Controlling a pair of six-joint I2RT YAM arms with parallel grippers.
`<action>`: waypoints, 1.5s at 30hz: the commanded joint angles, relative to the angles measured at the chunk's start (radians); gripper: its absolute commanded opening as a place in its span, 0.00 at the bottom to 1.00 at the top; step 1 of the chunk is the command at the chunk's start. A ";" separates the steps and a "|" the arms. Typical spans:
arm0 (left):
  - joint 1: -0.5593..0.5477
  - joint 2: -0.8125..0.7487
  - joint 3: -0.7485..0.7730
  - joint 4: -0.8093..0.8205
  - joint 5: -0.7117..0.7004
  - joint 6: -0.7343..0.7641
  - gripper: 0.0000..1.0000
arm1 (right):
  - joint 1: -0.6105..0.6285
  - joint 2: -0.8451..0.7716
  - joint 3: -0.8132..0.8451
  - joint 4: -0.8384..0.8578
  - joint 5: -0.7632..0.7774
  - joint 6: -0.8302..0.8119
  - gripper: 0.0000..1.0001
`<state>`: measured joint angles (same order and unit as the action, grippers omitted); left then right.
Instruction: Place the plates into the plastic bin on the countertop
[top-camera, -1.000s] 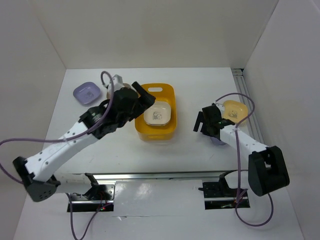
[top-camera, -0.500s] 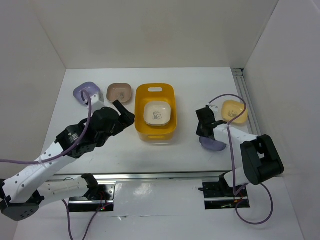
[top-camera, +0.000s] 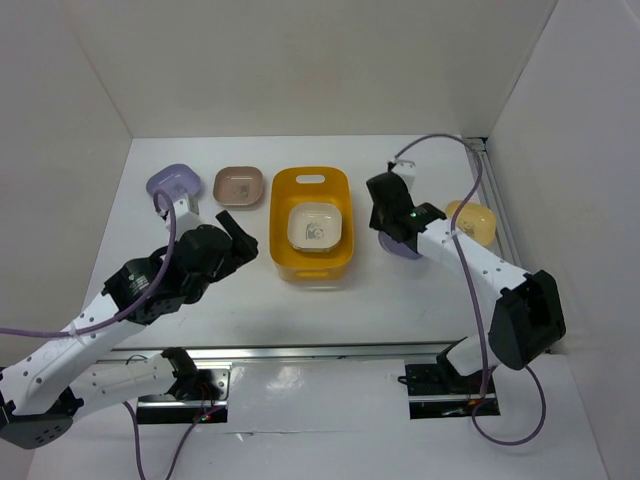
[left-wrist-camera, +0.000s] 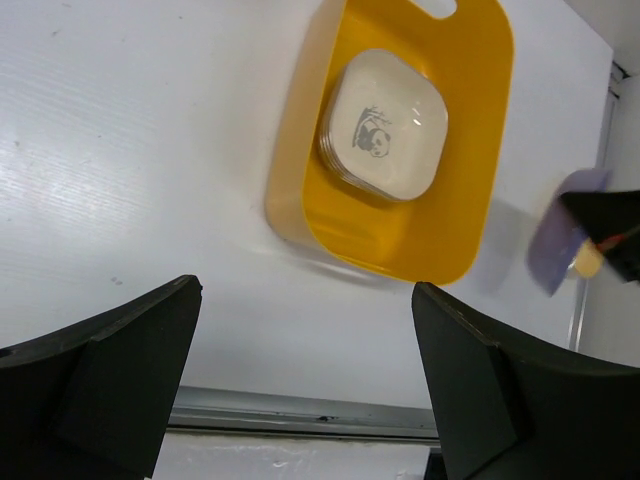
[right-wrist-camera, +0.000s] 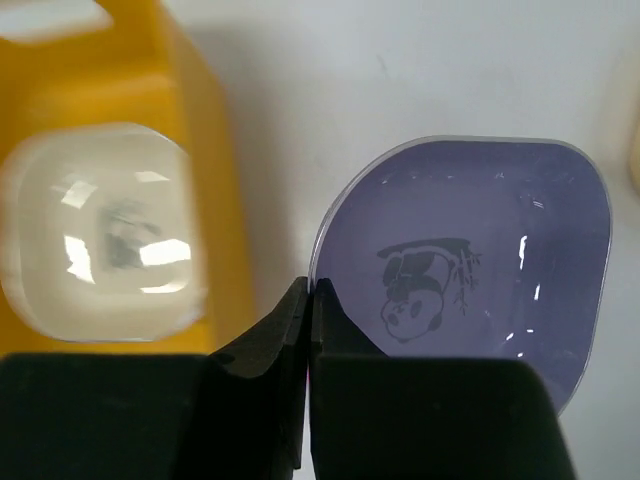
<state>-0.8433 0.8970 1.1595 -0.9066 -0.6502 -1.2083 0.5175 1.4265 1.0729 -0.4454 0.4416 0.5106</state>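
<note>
The orange-yellow plastic bin (top-camera: 282, 240) stands mid-countertop (top-camera: 330, 300) with a cream plate (top-camera: 318, 226) lying inside. My right gripper (top-camera: 388, 236) is shut on the rim of a lavender plate (top-camera: 402, 248), held off the surface just right of the bin. The right wrist view shows the shut gripper (right-wrist-camera: 310, 290) pinching that plate (right-wrist-camera: 470, 270) at its left edge, the bin (right-wrist-camera: 205, 170) beside it. My left gripper (top-camera: 236, 234) hovers open and empty, left of the bin. A second lavender plate (top-camera: 172, 184), a brown-pink plate (top-camera: 239, 185) and a yellow plate (top-camera: 476, 222) lie on the countertop.
White walls close in the countertop on the left, back and right. A metal rail (top-camera: 300, 352) runs along the near edge, and another rail (top-camera: 490, 190) along the right side. In the left wrist view the bin (left-wrist-camera: 470, 200) lies ahead of the open gripper (left-wrist-camera: 305, 380).
My right gripper closed on the lavender plate, lifted it and carried it back and left toward the bin. My left arm drew back from over the bin toward the near left.
</note>
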 joint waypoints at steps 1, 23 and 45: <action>-0.005 -0.017 -0.011 -0.035 -0.043 -0.007 1.00 | 0.050 0.007 0.227 -0.071 0.063 -0.038 0.00; 0.239 0.072 0.120 -0.135 0.041 0.084 1.00 | 0.242 0.643 0.858 -0.050 -0.086 0.012 0.04; 1.021 0.637 0.343 0.270 0.449 0.236 1.00 | 0.377 0.001 0.269 0.209 -0.216 -0.213 0.99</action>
<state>0.1017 1.4387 1.4078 -0.7227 -0.2874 -0.9482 0.8829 1.5364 1.5108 -0.3756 0.3157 0.3962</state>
